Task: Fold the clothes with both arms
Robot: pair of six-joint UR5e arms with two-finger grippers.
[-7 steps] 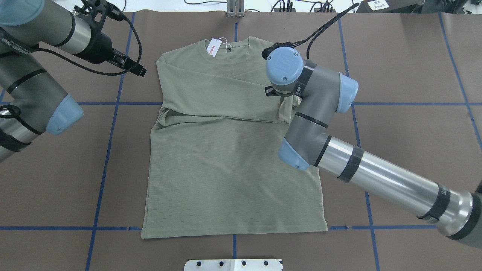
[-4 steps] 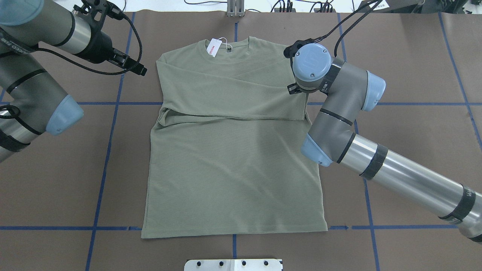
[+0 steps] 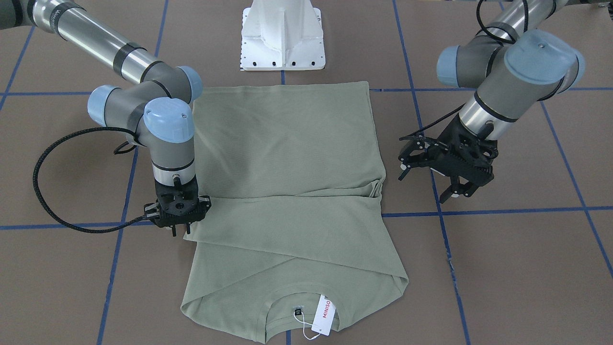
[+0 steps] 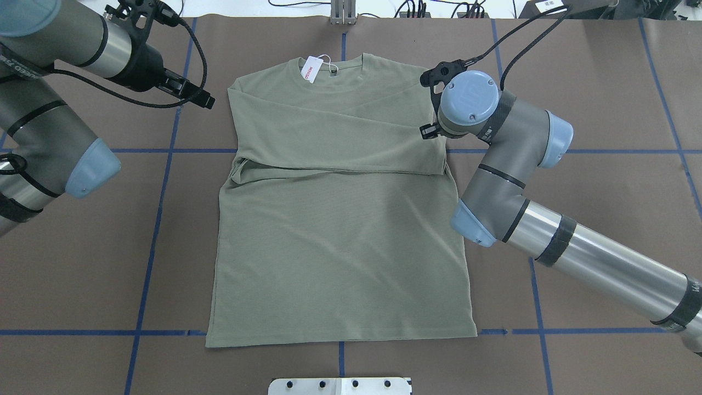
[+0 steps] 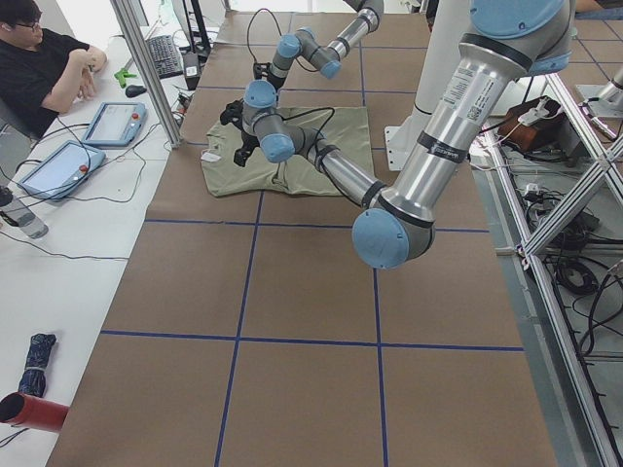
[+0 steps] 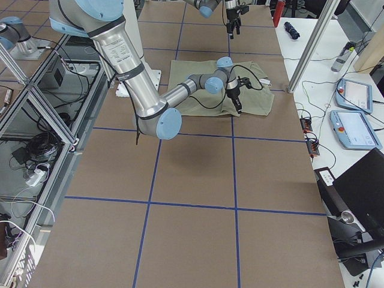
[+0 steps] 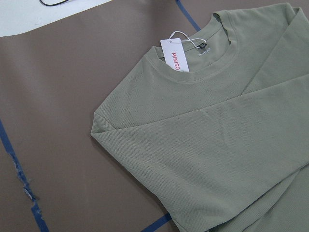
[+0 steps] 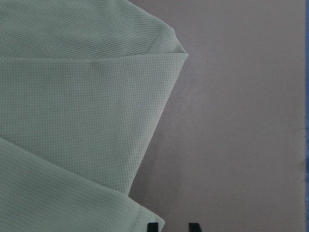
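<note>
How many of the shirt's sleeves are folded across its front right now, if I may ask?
2. One sleeve lies on top across the chest, ending beside the right claw. The other sleeve is mostly hidden beneath it, its end peeking out at the shirt's opposite side.

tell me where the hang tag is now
In the overhead view the hang tag lies on the shirt's collar at the far end from the robot, slightly left of centre, with the left hand off to its left.

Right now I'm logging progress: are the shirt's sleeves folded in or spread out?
Folded in: both sleeves lie across the chest of the shirt; body flat, unfolded.
</note>
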